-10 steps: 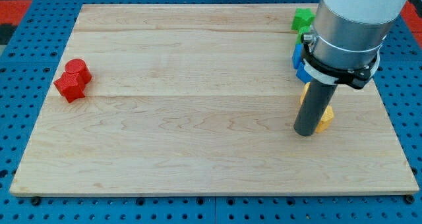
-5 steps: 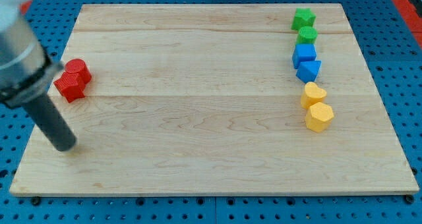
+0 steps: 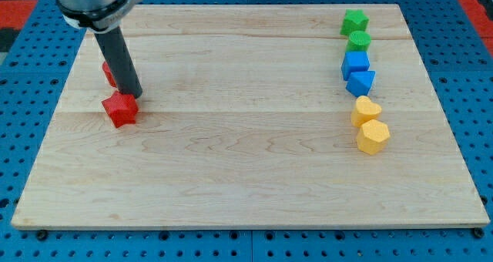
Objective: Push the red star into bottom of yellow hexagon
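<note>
The red star (image 3: 120,109) lies at the board's left, a little above mid-height. My tip (image 3: 132,95) rests at the star's upper right edge, touching or nearly touching it. A second red block (image 3: 109,73) sits just behind the rod, mostly hidden, so its shape cannot be made out. The yellow hexagon (image 3: 373,136) lies far off at the view's right, with a yellow heart (image 3: 366,110) just above it.
A column of blocks runs down the right side: a green star (image 3: 354,21), a green block (image 3: 359,41), a blue cube (image 3: 356,63) and a blue triangle (image 3: 361,82). The wooden board (image 3: 246,177) sits on a blue pegboard.
The rod swung from the right side to the lower left, then up to the red blocks. The red star has slid right and down, away from the other red block.
</note>
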Controlling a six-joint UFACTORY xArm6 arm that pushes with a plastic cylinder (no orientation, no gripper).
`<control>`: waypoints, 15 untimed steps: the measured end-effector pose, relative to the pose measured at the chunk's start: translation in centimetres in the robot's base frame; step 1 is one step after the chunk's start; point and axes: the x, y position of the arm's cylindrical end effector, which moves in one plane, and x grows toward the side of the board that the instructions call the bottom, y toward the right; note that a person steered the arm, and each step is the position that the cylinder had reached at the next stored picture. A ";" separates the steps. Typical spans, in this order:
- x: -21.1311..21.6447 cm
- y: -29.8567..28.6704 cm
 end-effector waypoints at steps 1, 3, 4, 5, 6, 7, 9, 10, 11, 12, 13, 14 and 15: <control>2.3 -4.1; 3.8 -4.3; 4.4 6.8; 6.9 8.4; 4.5 2.8; 2.7 -1.2; 6.2 -1.3; 8.5 2.6; 12.0 4.0; 12.4 6.4; 12.2 8.1; 10.9 8.1; 9.5 9.5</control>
